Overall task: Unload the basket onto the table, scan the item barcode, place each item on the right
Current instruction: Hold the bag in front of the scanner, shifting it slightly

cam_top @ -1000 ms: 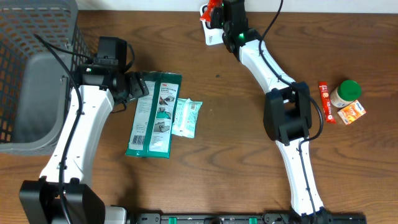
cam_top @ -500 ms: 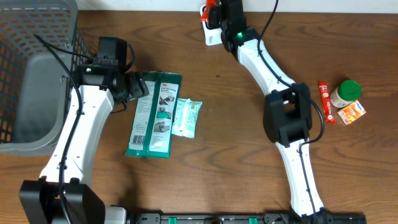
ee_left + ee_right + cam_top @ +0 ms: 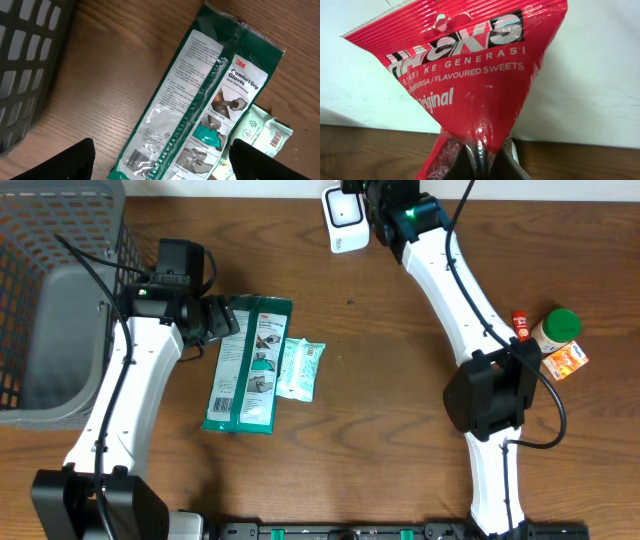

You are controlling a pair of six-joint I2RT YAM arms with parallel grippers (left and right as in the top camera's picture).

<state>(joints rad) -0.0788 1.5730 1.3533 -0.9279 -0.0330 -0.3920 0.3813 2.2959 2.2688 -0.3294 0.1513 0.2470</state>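
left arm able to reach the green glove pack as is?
Probably yes: the left gripper is open beside the glove pack, nothing lies on it, and the small pale packet sits only at its far edge.

Top-down overhead; left wrist close over the same glove pack (image 3: 200,105).

Wooden table (image 3: 350,430) bears scanner (image 3: 343,220), glove packet (image 3: 250,360), wipes pack (image 3: 300,370), basket (image 3: 50,280), jar (image 3: 555,330).

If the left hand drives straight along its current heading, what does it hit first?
Most likely the green glove pack, lying flat on the table dead ahead of the open left hand; depth is unclear.
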